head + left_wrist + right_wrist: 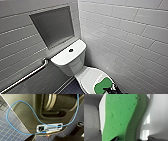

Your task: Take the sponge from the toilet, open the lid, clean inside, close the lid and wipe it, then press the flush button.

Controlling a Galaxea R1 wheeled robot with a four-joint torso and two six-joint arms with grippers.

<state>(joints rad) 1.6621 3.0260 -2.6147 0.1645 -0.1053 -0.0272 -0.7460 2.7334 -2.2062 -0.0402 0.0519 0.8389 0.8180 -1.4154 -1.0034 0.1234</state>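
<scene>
The white toilet (72, 66) stands in the corner, with the round dark flush button (71, 50) in the middle of its tank top. Its oval lid (88, 75) is down. The bright green sponge (102, 86) lies flat on the lid's near part. My right gripper (110, 89) hangs just over the sponge's near end. In the right wrist view the sponge (120, 116) looms close, and the right gripper (133, 138) is open, its dark left fingertip over the sponge's end and the right one beside it. My left gripper is open, hanging low beside the robot's base.
A metal grab bar (25, 77) runs along the left wall below a square recess (53, 25). White tiled wall (130, 37) closes in right of the toilet. A blue cable (25, 105) loops over the robot's dark base above dark blue floor tiles (7, 127).
</scene>
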